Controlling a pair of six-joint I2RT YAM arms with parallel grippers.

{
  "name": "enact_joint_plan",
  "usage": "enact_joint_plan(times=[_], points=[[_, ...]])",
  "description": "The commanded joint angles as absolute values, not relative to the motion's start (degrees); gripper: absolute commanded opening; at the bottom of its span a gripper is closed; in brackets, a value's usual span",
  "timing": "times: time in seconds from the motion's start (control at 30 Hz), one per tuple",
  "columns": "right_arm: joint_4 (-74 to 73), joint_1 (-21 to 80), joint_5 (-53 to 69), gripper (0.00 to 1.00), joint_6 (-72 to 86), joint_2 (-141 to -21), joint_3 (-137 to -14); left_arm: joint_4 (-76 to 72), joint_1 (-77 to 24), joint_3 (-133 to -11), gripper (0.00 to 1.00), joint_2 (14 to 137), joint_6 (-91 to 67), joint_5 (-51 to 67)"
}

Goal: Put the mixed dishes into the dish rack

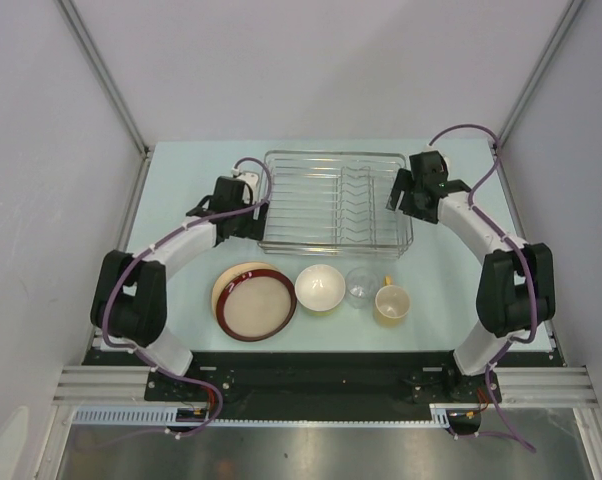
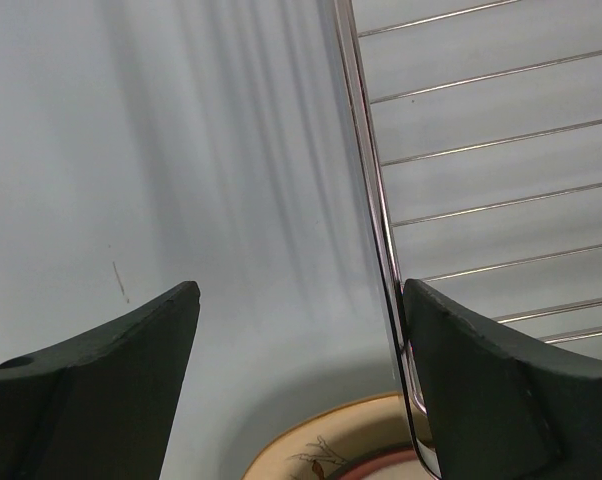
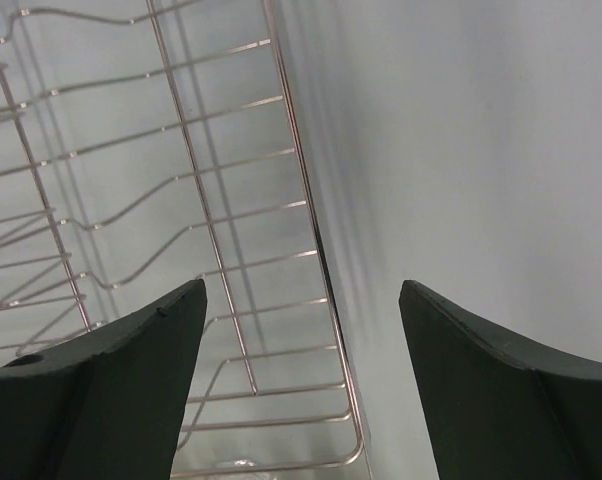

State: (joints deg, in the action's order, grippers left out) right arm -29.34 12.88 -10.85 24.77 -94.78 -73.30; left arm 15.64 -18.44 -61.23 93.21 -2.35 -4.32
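Pale table (image 1: 181, 175): left gripper (image 2: 301, 286) and right gripper (image 3: 302, 284), jaws spread, hover over dish rack (image 1: 336, 200) rims; descending risks snagging wire.

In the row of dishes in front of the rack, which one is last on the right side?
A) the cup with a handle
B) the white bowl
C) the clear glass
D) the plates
A: in the top view the row runs plates, bowl, glass, then the cup at the right end.
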Motion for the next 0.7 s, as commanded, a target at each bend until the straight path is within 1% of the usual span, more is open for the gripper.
enact_joint_plan(times=[0.0, 0.17, 0.3, 0.37, 0.4, 0.47, 0.57, 0.67], points=[[-27.86, 12.48, -6.95, 0.82, 24.79, -98.16, -77.95, 17.4, -16.53, -58.71, 0.88, 88.69, -0.17, -4.92], [-27.69, 13.01, -4.4, 0.81, 24.96, -100.28, -80.33, 17.4, -15.73, -57.05, 0.88, 86.93, -0.18, -4.57], [-27.6, 14.85, -5.36, 0.82, 23.38, -99.67, -81.56, 17.66, -15.73, -57.74, 0.88, 86.22, -0.18, -4.39], [-27.6, 15.99, -7.28, 0.83, 22.86, -97.04, -81.91, 18.19, -15.73, -59.93, 0.88, 85.61, -0.09, -3.96], [-27.6, 16.61, -8.08, 0.85, 22.5, -95.9, -82.0, 18.98, -15.73, -60.81, 0.88, 85.17, -0.17, -3.52], [-28.12, 19.5, -11.4, 0.86, 20.66, -92.22, -82.26, 19.6, -15.73, -63.96, 0.88, 82.8, -0.18, -2.64], [-30.31, 23.98, -15.62, 0.87, 18.64, -87.21, -82.62, 22.75, -15.73, -68.01, 0.89, 79.11, -0.18, -1.33], [-33.48, 28.71, -16.78, 0.87, 18.72, -83.16, -80.96, 25.04, -15.73, -69.6, 0.91, 75.34, -0.18, -0.44]])
